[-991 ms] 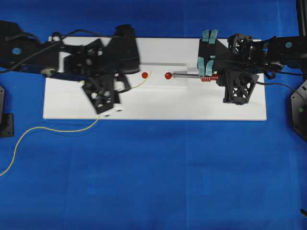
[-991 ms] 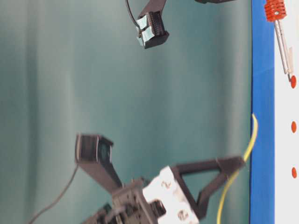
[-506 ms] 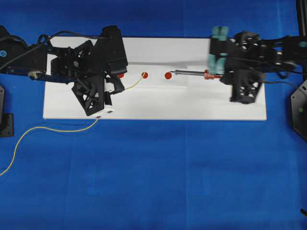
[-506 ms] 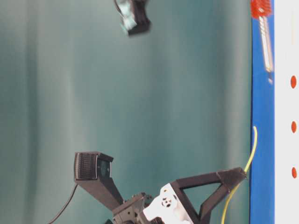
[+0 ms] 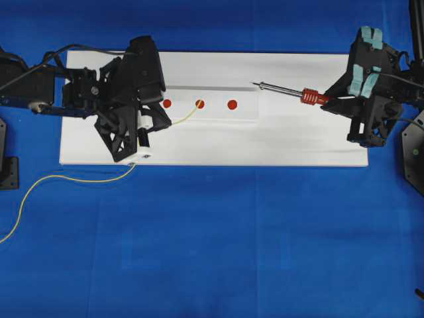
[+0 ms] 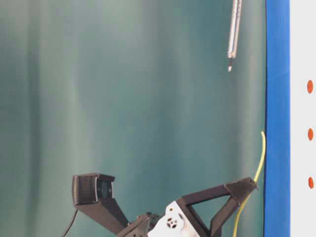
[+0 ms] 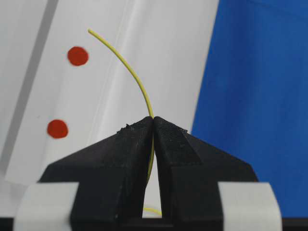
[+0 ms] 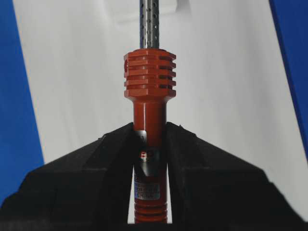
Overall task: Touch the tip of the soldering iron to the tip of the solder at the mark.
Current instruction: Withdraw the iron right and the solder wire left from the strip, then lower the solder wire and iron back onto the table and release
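The soldering iron (image 5: 308,97) hangs above the right part of the white board (image 5: 265,142). My right gripper (image 5: 333,100) is shut on its red-orange handle (image 8: 149,82), and the silver shaft (image 6: 233,34) points left with its tip well above the surface. The thin yellow solder (image 5: 79,179) runs from the blue cloth up into my left gripper (image 5: 165,124), which is shut on it. Its free end (image 7: 126,65) curves out past the fingertips towards the middle of three red marks (image 5: 200,103). The iron's tip is far from the solder's tip.
The board carries a raised white strip (image 5: 212,89) under the marks. Blue cloth (image 5: 212,238) covers the table all round. Black camera mounts stand at the left edge (image 5: 6,169) and right edge (image 5: 414,149).
The right gripper has carried the iron up and to the right, away from the right-hand mark. The left arm has shifted slightly left with the solder, uncovering the left mark.
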`<state>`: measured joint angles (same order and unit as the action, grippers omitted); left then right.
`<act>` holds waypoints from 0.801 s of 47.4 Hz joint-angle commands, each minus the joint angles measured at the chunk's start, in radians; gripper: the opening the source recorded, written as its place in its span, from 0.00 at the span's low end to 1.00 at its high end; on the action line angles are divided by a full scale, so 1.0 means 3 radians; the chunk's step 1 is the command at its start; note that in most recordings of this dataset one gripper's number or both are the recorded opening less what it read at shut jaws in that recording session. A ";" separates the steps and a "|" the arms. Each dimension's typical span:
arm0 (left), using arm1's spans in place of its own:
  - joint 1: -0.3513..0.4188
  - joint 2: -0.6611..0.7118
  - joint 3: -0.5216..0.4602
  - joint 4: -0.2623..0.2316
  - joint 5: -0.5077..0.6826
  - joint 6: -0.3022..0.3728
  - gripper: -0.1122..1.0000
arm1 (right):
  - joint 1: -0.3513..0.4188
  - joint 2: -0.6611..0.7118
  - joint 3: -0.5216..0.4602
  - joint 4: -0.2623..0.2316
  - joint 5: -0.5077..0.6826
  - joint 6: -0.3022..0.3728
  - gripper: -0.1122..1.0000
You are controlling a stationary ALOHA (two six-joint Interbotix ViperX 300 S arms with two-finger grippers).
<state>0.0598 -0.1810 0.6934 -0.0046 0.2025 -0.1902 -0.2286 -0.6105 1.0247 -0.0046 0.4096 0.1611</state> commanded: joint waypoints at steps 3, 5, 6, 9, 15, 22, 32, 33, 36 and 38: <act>-0.0174 -0.0118 0.0020 0.0005 -0.0199 -0.0036 0.11 | 0.0245 -0.0046 -0.0046 0.0061 -0.0230 0.0082 0.16; -0.0245 -0.0138 0.0051 0.0005 -0.0266 -0.0066 0.11 | 0.0368 -0.0051 -0.0041 0.0066 -0.0281 0.0102 0.16; -0.0286 -0.0143 0.0072 0.0010 -0.0302 -0.0082 0.11 | 0.0470 -0.0056 -0.0041 0.0066 -0.0317 0.0128 0.16; -0.0435 -0.0184 0.0138 0.0005 -0.0440 -0.0153 0.11 | 0.0685 -0.0046 -0.0036 0.0072 -0.0394 0.0189 0.16; -0.0772 -0.0240 0.0307 0.0005 -0.0706 -0.0256 0.11 | 0.1115 0.0026 -0.0036 0.0072 -0.0557 0.0332 0.16; -0.1243 -0.0194 0.0486 0.0010 -0.0972 -0.0271 0.11 | 0.1534 0.0261 -0.0036 0.0072 -0.0752 0.0394 0.16; -0.1733 0.0010 0.0639 0.0005 -0.1416 -0.0271 0.11 | 0.1958 0.0895 -0.0056 0.0077 -0.1202 0.0593 0.16; -0.1754 0.0051 0.0649 0.0010 -0.1452 -0.0271 0.11 | 0.1989 0.0956 -0.0056 0.0077 -0.1263 0.0608 0.16; -0.1769 0.0174 0.0670 0.0010 -0.1544 -0.0271 0.11 | 0.2061 0.1171 -0.0066 0.0082 -0.1447 0.0665 0.16; -0.1769 0.0297 0.0685 0.0010 -0.1590 -0.0271 0.11 | 0.2112 0.1340 -0.0077 0.0087 -0.1600 0.0711 0.16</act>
<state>-0.4648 -0.1258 0.9020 -0.0046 -0.2424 -0.2746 0.3774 -0.2746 1.0232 0.0169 0.0000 0.3651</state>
